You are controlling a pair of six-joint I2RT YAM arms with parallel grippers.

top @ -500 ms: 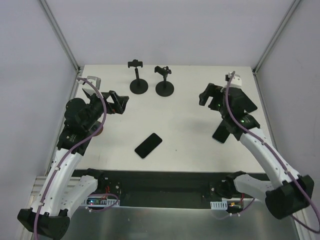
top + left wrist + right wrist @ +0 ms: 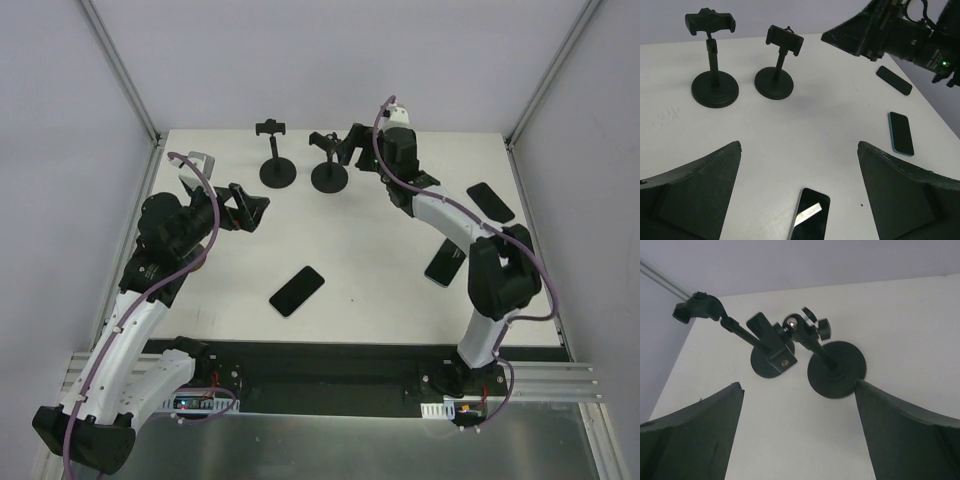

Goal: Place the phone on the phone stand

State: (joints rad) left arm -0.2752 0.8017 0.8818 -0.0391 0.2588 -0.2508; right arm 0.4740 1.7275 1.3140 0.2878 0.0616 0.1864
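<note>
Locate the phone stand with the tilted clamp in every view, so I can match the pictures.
Top external: the tilted-clamp stand is in the upper middle, the right one of the pair of stands.
Left wrist: it is at the upper left of centre, again the right one of the pair.
Right wrist: it is at the centre, closest to the camera.
Shared landmark: the second stand is just to its left in every view.
</note>
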